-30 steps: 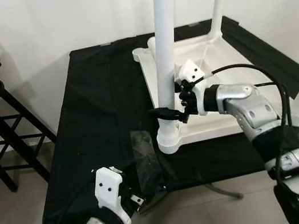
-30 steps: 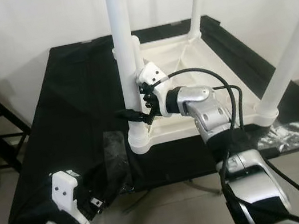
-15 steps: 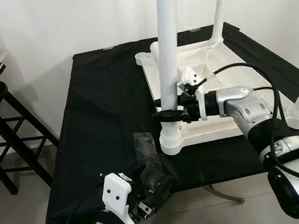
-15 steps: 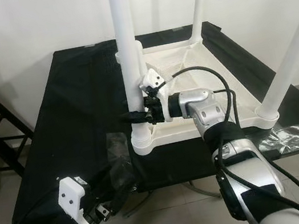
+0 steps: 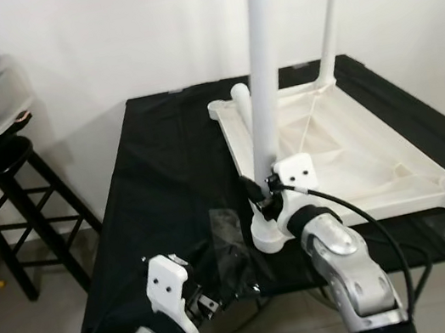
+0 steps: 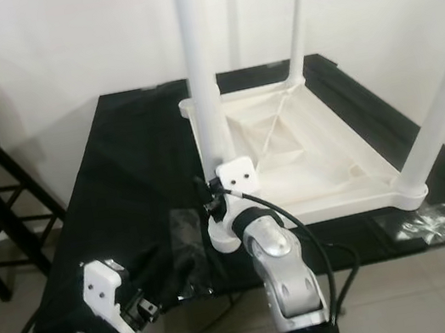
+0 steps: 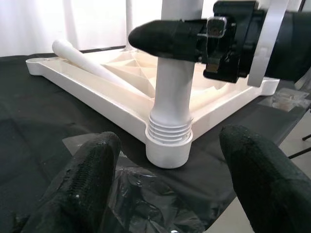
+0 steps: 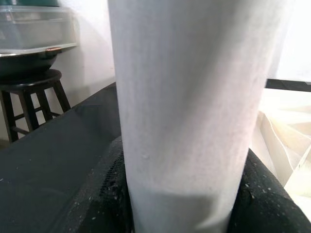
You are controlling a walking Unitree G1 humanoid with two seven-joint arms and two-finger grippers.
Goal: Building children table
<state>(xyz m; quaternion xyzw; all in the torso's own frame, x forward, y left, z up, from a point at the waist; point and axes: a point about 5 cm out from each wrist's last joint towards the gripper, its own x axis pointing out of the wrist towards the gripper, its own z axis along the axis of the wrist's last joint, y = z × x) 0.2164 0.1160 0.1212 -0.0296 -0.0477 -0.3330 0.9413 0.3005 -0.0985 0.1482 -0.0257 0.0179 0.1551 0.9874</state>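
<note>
Table leg [image 5: 265, 103]: long axis vertical, seated in tabletop [image 5: 358, 151] corner socket, between our fingers | right gripper [image 5: 261, 197]: clamped on leg just above socket | left gripper [image 7: 165, 194]: spread wide, empty, near socket, farther off.

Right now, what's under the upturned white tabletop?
The upturned tabletop lies on a black cloth; clear plastic bags sit beside its near corner. Whatever supports the cloth is covered.
</note>
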